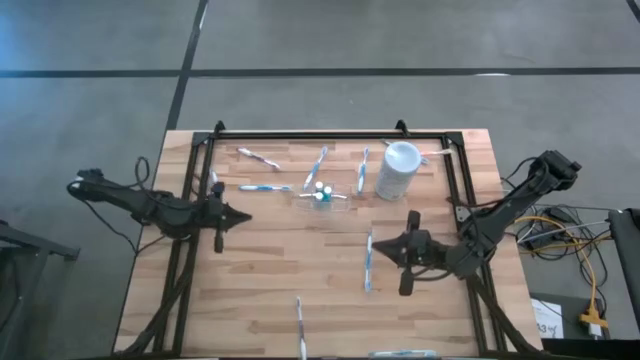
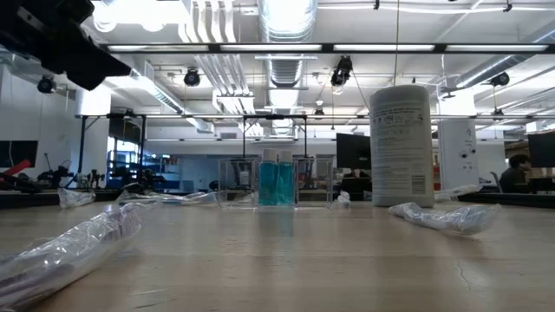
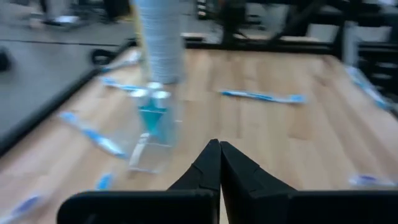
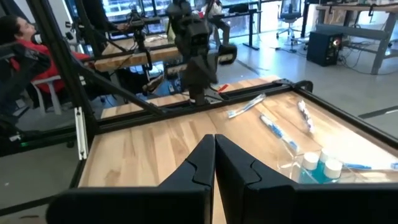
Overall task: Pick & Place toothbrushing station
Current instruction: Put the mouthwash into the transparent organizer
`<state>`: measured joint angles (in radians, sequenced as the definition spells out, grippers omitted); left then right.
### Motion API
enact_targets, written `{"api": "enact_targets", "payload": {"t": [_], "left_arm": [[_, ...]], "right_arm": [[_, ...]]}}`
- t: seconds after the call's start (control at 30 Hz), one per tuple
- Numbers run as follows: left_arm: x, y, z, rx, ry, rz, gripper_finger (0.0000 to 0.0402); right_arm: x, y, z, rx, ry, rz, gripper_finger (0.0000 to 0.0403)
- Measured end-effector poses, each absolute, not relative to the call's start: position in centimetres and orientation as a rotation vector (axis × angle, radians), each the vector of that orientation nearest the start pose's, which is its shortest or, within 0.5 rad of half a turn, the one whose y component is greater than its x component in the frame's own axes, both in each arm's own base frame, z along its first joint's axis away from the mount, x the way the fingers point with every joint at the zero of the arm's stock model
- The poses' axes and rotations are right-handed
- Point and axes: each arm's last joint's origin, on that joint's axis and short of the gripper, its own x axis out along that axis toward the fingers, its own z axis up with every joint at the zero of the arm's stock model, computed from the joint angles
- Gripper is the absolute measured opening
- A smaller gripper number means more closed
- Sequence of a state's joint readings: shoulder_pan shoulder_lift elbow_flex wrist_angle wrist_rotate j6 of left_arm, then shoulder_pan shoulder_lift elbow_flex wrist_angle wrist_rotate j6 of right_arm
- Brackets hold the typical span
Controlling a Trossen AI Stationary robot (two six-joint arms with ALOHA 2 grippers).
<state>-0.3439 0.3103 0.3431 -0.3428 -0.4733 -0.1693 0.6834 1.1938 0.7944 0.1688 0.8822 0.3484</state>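
Near edge of the wooden worktop (image 1: 260,260): one wrapped toothbrush (image 1: 299,315) lying alone near centre, another at the very edge further right (image 1: 402,353). Right gripper (image 1: 408,250) sits right of centre, fingers together, empty; a toothbrush (image 1: 369,262) lies just to its left. Left gripper (image 1: 222,213) over the left side, fingers together, empty. Farther back in the middle, clear holder (image 1: 322,195) stands upright with teal white-capped tubes (image 1: 321,189) inside. More toothbrushes lie around it: one left (image 1: 263,187), one far left (image 1: 259,157), two angled behind (image 1: 317,166) (image 1: 362,170). White canister (image 1: 398,170) stands upright right of the holder, near the far edge, with a toothbrush (image 1: 436,154) beside it. Low view shows the holder (image 2: 276,183) left of the canister (image 2: 401,146), apart. A seated person (image 4: 22,43) shows beyond the worktop in the right wrist view.
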Motion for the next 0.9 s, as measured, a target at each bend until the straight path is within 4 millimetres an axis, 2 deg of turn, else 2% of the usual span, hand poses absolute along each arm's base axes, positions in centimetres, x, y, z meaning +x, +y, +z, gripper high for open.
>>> {"api": "enact_targets", "payload": {"t": [0.17,0.67,0.9], "left_arm": [[9.05,-1.48,23.03,-0.021,0.235,0.282,0.0007],[8.85,-1.33,22.89,-0.005,0.216,0.311,0.0007],[9.01,-1.27,22.4,0.006,0.22,0.361,0.0005]], "right_arm": [[21.51,14.61,28.5,0.214,0.131,-0.236,0.0008],[22.0,14.88,28.2,0.162,0.116,-0.269,0.0008],[22.14,14.22,28.6,0.179,0.086,-0.328,0.0008]]}}
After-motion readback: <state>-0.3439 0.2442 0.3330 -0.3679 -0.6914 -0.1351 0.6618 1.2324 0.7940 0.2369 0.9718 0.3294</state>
